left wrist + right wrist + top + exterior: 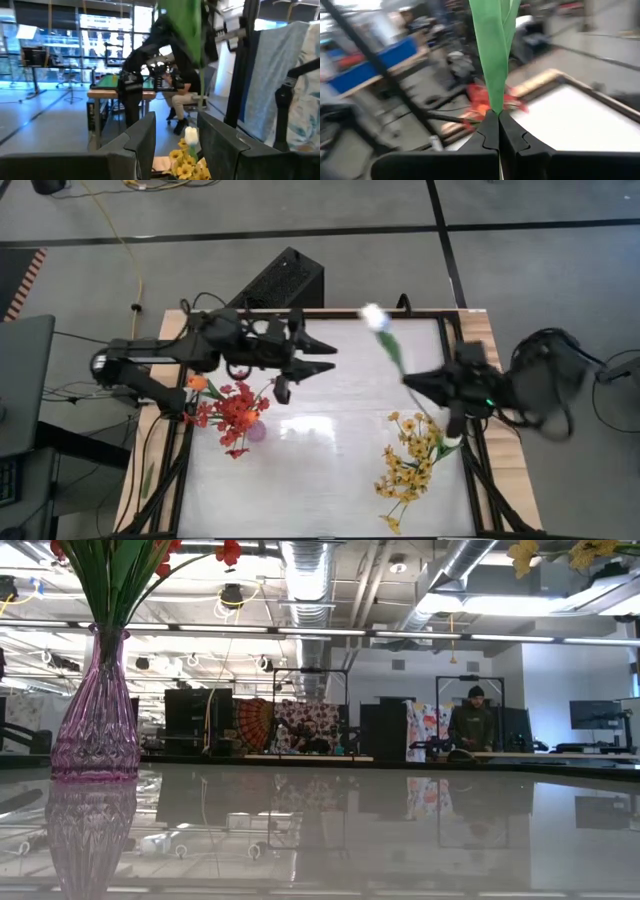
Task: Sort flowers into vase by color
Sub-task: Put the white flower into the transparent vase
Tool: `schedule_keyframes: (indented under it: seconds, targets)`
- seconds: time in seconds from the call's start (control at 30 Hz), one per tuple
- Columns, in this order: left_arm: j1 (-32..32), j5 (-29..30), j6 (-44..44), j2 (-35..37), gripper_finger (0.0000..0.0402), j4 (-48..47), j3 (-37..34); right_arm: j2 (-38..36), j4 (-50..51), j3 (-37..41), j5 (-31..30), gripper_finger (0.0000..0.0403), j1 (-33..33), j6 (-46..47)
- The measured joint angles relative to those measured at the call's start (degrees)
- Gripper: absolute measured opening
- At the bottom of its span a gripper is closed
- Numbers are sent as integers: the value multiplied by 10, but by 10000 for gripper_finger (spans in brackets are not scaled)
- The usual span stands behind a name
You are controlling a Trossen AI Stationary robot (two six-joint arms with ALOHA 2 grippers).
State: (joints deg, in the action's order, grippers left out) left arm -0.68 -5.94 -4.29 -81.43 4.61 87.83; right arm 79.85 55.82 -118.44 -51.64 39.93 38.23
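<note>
Between the right gripper's [498, 120] jaws, which are pressed together, a green stem is clamped; this is the white flower [375, 317], its leaf rising straight up out of the grip in the right wrist view. Seen from above, that gripper sits over the counter's [330, 460] right side, with the white bud held aloft toward the far edge, clear of any vase. The left gripper [325, 356] hangs over the left-centre of the counter with its jaws apart and nothing between them. Just beside it stands the purple vase [98, 710], holding the red flowers [235, 415] with an orange bloom [196, 383] at the bunch's left edge. The yellow flowers [408, 462] stand at the right, near the right arm. Beyond the counter, a person [471, 724] stands at a bench.
</note>
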Motion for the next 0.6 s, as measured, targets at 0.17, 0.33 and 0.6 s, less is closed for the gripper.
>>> schedule_keyframes:
  seconds: [0.17, 0.33, 0.6]
  targets:
    - [19, -46, -21, -31, 132, 1, 27, 0, -111, -15, 240, 17, -148, -138]
    - [33, -91, -25, -40, 132, -1, 40, 22, -260, -13, 386, 17, -251, -236]
    - [36, -101, -19, -27, 132, -3, 43, 95, -384, -11, 457, 17, -315, -293]
